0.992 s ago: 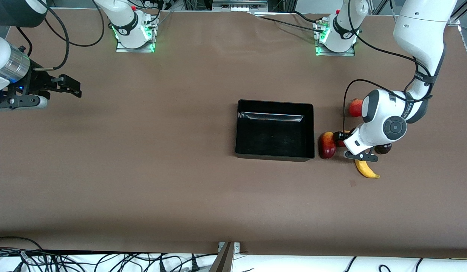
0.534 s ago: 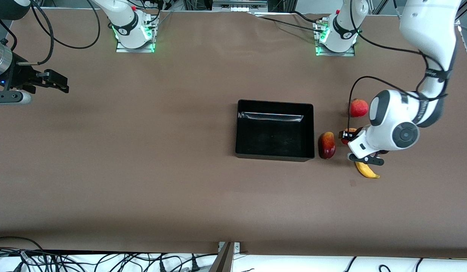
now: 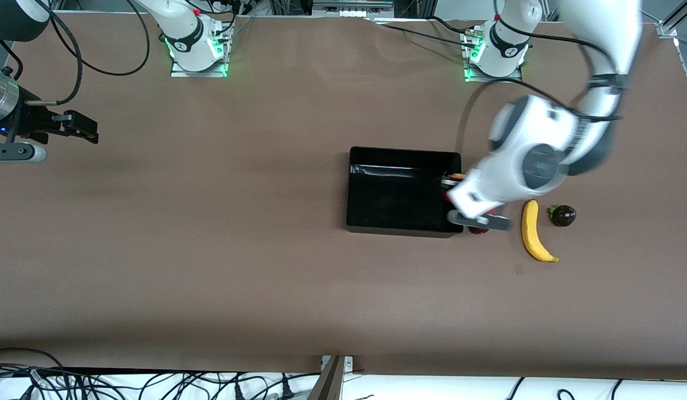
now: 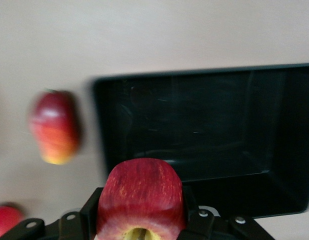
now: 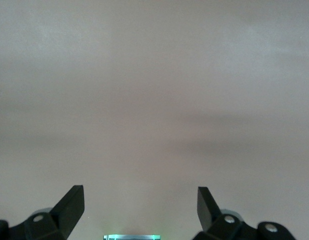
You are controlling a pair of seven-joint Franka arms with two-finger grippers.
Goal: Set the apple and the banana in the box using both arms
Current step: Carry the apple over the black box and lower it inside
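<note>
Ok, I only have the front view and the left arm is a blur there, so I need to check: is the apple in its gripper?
Observer: Yes. The left wrist view shows the left gripper shut on the apple, one finger on each side.
Operator: And the right gripper, open or shut?
Observer: Open. In the right wrist view the right gripper has its fingers spread wide, holding nothing, over the table.
</note>
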